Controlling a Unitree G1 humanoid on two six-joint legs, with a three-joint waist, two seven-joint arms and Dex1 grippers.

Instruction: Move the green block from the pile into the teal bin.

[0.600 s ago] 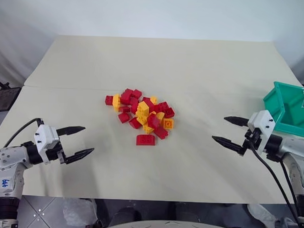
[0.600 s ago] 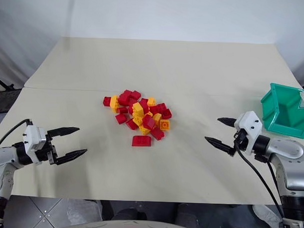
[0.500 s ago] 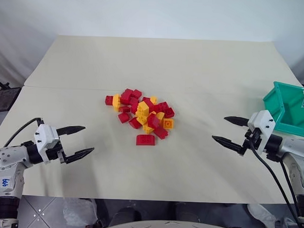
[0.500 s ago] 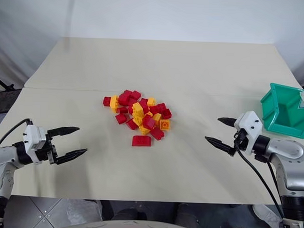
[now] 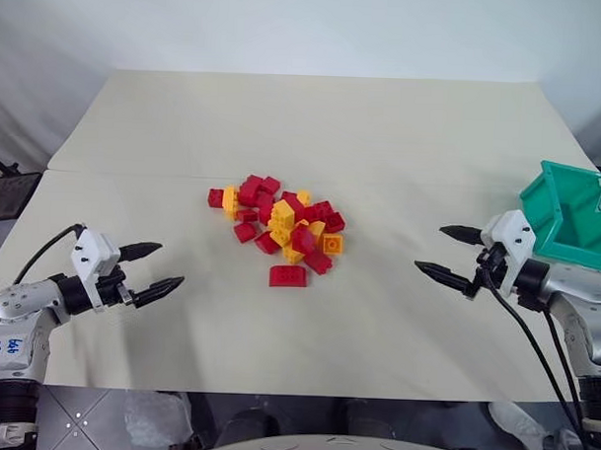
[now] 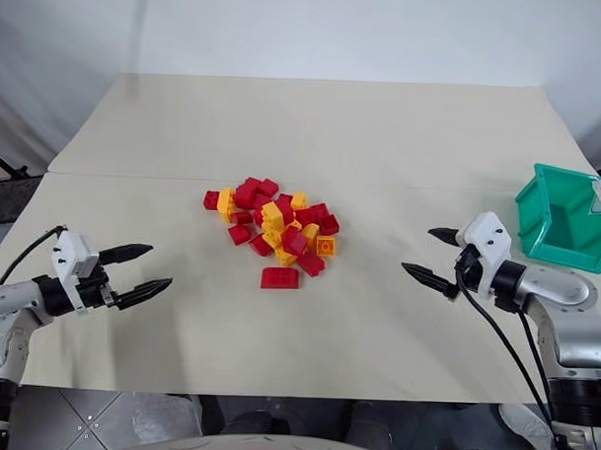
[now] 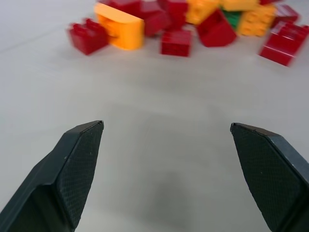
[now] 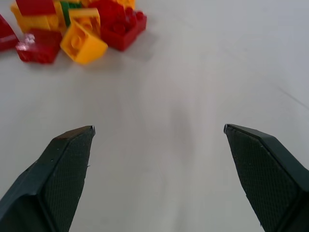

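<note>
Both arms are hanging low over the desk [image 5: 402,140], one on each side of the pile [image 5: 279,227], and nothing is being carried. The left tool [image 5: 153,270] is standing with its two black fingers wide apart, and the right tool [image 5: 455,257] is doing the same, both empty.

The green block [image 7: 233,17] is hiding deep in the cluster: from the left wrist it is showing as a sliver of green wedged between a red brick and a yellow one, and from the right wrist a small patch of green [image 8: 69,6] is peeking out under yellow bricks. From overhead I cannot pick it out at all, so it is lying buried toward the pile's middle rather than on an edge. Its long axis I cannot tell, too little of it is showing.

Each tool is pointing inward at the pile, both well apart from it. The teal bin [image 5: 550,199] is sitting at the desk's right edge, just beside the right tool, so my judgement is the right arm is the better placed for the carry.

Count: one green block, one teal bin, two tools, and roughly thirty red and yellow bricks, with one longer red brick [image 5: 288,276] lying loose at the near side.
</note>
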